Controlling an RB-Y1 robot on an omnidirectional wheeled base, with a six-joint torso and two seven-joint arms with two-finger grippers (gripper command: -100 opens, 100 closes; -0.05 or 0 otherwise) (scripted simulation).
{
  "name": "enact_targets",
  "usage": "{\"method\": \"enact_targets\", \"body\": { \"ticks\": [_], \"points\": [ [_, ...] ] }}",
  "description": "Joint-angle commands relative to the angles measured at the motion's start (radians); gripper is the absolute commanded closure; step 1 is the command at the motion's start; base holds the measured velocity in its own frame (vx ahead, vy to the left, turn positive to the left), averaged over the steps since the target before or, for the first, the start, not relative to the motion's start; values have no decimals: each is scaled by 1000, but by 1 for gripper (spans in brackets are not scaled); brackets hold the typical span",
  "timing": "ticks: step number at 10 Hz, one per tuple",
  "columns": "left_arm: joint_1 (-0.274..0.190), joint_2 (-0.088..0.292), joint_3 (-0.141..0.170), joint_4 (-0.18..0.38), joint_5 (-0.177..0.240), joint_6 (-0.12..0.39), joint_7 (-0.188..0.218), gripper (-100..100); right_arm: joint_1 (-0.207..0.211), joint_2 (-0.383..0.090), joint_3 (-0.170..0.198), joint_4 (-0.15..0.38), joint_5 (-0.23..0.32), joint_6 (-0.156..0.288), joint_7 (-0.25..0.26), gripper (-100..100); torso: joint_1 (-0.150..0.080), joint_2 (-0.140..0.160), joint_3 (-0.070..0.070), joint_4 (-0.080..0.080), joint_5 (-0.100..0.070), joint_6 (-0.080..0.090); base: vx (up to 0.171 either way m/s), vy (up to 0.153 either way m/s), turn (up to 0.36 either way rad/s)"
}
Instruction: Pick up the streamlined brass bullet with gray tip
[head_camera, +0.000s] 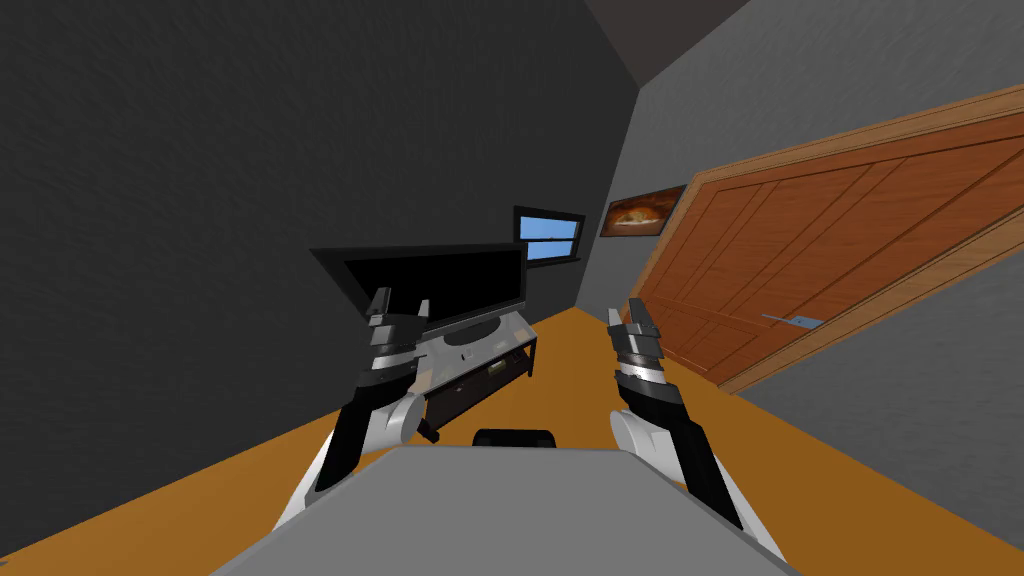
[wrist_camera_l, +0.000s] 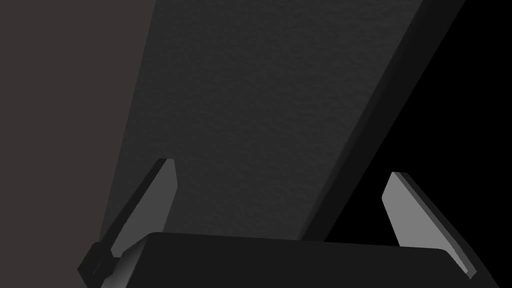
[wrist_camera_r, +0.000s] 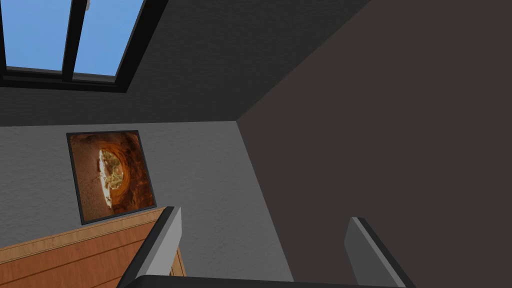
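Both arms are raised in front of me over the orange floor (head_camera: 570, 400). My left gripper (head_camera: 400, 303) is open and empty, held up before a black TV screen (head_camera: 440, 280); in the left wrist view its fingers (wrist_camera_l: 281, 169) stand wide apart against a dark wall. My right gripper (head_camera: 627, 312) is also open with nothing between its fingers (wrist_camera_r: 265, 215), and it hangs near a wooden door (head_camera: 850, 250). The TV stands on a low grey stand (head_camera: 505, 332) just beyond my left hand. A tiny pale thing (head_camera: 466, 352) lies on the stand's top, too small to identify.
A dark wall runs along my left. The stand has a dark lower shelf (head_camera: 480, 385) and dark legs. The wooden door fills the right side, with a framed picture (head_camera: 640, 212) and a small window (head_camera: 548, 237) on the far walls. The floor stretches ahead between stand and door.
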Motion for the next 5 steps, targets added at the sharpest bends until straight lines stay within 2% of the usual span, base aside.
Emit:
{"method": "enact_targets", "body": {
  "ticks": [1,5],
  "points": [
    [-13,42,2,25,10,23,6,-100,0,0,0,0,0,0,0,0,0,0,0,0,0,0,3,8,-25],
    [-57,100,9,110,43,101,27,-100,0,0,0,0,0,0,0,0,2,-1,-1,0,0,0,12,24,-26]
  ]
}}
